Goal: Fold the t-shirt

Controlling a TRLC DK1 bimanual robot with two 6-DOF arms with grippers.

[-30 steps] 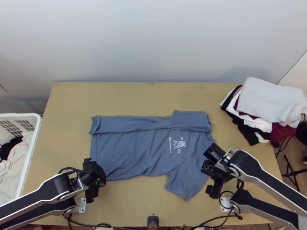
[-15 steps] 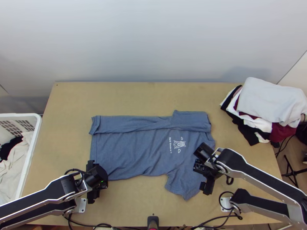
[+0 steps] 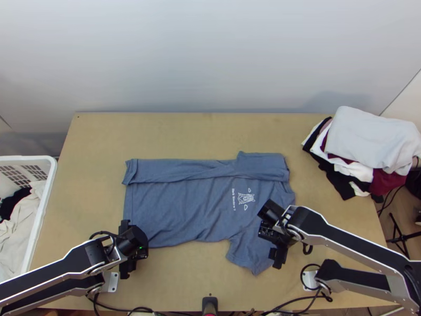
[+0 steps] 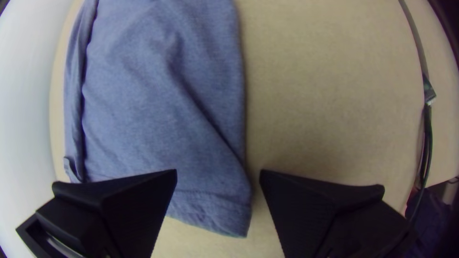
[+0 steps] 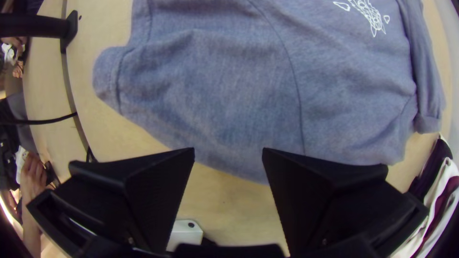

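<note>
So our right pincer [image 5: 229, 149] has just slid left over the last second and now sits over the near sleeve of the t-shirt [image 3: 179, 205], while the left one [image 4: 219, 171] has barely budged at the near left hem corner. Both are wide open with no cloth gripped, and the shirt hasn't moved: it's mid-desk [image 3: 210, 131], far side folded in, near side spread flat. Looks to us like we're lining up the near-side fold, and we'd want both grabs solid or it'll go crooked.
</note>
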